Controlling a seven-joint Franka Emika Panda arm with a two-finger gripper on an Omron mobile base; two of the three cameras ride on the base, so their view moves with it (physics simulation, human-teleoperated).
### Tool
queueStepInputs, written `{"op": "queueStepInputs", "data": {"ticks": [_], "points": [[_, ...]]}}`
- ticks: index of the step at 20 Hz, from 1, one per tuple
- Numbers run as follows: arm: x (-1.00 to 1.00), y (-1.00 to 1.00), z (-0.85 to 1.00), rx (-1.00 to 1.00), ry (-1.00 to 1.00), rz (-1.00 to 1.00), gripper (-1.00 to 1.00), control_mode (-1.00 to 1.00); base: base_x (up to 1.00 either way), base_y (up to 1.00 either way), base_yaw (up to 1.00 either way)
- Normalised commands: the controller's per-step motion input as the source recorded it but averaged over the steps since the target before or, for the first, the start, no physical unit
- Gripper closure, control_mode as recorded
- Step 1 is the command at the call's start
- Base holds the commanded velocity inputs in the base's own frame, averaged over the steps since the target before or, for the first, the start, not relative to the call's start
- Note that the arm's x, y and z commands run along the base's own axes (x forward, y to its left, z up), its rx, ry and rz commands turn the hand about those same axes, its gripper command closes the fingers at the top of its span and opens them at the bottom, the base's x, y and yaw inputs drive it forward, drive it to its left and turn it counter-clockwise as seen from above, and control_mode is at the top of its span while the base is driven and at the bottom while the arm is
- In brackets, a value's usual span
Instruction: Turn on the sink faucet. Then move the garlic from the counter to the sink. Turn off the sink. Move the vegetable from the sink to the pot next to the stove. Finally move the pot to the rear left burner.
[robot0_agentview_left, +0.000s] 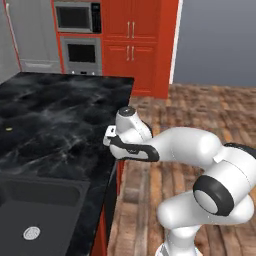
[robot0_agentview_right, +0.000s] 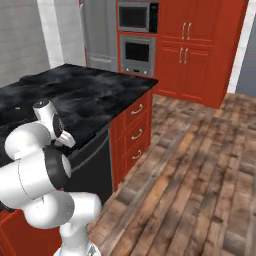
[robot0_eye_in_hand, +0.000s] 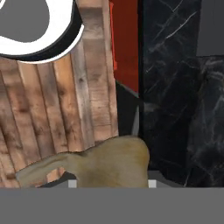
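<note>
**Garlic in the gripper at the counter edge**

The gripper (robot0_eye_in_hand: 109, 183) pinches the garlic (robot0_eye_in_hand: 109, 162), a lumpy tan bulb with a thin stem. It hangs over the front edge of the shiny black veined counter (robot0_agentview_left: 55, 115). The dark sink (robot0_agentview_left: 45, 210) has a round silver drain (robot0_agentview_left: 31, 232).

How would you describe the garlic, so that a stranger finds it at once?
Find the black marble counter and its edge beside the wooden floor. There, in the hand view, the garlic sits between the jaws: the only tan rounded bulb, with a tapering stalk.
</note>
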Motion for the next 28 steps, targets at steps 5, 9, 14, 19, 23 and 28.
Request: {"op": "queueStepInputs", "data": {"ticks": [5, 9, 14, 19, 23, 28], "points": [[0.00, 0.00, 0.00, 0.00, 0.00, 0.00, 1.00, 1.00, 0.00, -0.14, -0.51], [0.00, 0.00, 0.00, 0.00, 0.00, 0.00, 1.00, 1.00, 0.00, -0.25, -0.51], [0.00, 0.00, 0.00, 0.00, 0.00, 0.00, 1.00, 1.00, 0.00, -0.33, -0.51], [0.00, 0.00, 0.00, 0.00, 0.00, 0.00, 1.00, 1.00, 0.00, -0.33, -0.50], [0.00, 0.00, 0.00, 0.00, 0.00, 0.00, 1.00, 1.00, 0.01, -0.37, -0.46], [0.00, 0.00, 0.00, 0.00, 0.00, 0.00, 1.00, 1.00, 0.05, -0.41, -0.46]]}}
